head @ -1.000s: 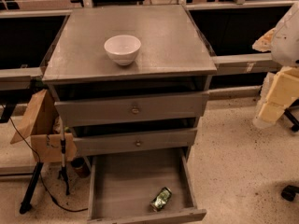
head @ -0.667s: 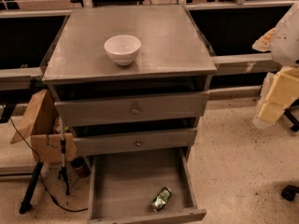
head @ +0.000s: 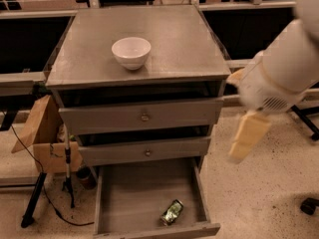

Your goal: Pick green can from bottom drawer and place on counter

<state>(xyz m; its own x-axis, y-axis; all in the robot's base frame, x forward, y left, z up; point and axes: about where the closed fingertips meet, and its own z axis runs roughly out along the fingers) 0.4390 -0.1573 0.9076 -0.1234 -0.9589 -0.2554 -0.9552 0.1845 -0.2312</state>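
We see the can [head: 172, 212] lying on its side in the drawer [head: 129, 193], which stands pulled out at the foot of the cabinet. The can is small and shiny, its metal skin printed in mottled light and dark green, with a bright glint along one side. It lies at a slant near the front right corner of the grey tray, close to the front wall. We cannot tell whether it touches that wall. We can read no brand, label or writing on the can, nor on anything else in view.

The end effector [head: 241, 146] hangs in the air beside the cabinet's right side, a cream-coloured piece pointing down from the thick white arm [head: 284, 68]. It holds nothing and touches nothing, and it stands wide open. It is level with the two knobbed drawers [head: 144, 117] and apart from them.

From the end effector, the can lies lower and to the left in the view, well apart. The drawer's right wall stands between the two. The table [head: 174, 44], the flat grey, slightly glossy top of the cabinet, lies above the end effector and to its left. A white bowl [head: 131, 52] stands upright on the table, on the half farther from the end effector. Beyond the cabinet, on the side far from the end effector, a cardboard box [head: 42, 133] sits by a thin black stand [head: 67, 163]. The speckled floor [head: 249, 198] lies straight below the end effector.
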